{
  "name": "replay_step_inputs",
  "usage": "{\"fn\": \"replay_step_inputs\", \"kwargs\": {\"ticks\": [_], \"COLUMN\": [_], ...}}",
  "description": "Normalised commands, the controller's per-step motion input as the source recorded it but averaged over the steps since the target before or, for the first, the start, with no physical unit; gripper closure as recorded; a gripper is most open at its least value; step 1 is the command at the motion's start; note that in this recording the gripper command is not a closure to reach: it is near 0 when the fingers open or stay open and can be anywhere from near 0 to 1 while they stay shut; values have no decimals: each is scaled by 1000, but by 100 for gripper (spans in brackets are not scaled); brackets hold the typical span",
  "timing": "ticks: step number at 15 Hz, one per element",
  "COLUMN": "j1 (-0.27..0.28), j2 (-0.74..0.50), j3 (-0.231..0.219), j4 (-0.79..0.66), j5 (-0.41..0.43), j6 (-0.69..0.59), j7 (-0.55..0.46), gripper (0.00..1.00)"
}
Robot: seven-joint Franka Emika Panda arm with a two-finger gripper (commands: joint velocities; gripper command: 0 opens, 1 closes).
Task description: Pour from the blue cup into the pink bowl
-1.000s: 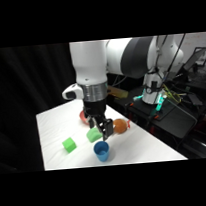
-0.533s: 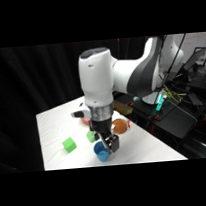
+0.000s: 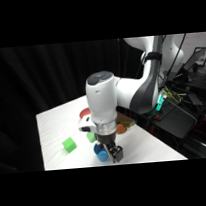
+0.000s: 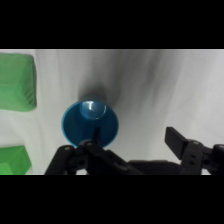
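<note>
The hand is low over the counter, fingers spread wide and gripping nothing. One finger hangs over the upright cup, the other outside. Green blocks lie beside it.

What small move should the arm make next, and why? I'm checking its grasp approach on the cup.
Probably lower the pincer until its fingers straddle the rim, then close. In the wrist view the blue cup stands upright on the table, and one finger sits over its opening while the other finger is well off to the side. The pincer is open and holds nothing.
</note>
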Motion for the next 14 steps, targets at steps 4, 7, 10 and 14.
{"fn": "replay_step_inputs", "kwargs": {"ticks": [4, 7, 10, 14], "j1": [-1, 9, 20, 48], "j2": [139, 93, 71, 17], "j3": [0, -24, -55, -76], "j4": [79, 96, 111, 109], "j5": [187, 148, 108, 62], "j6": [151, 110, 73, 22], "j7": [-68, -75, -61, -19], "gripper": [0, 100, 100, 34]}}
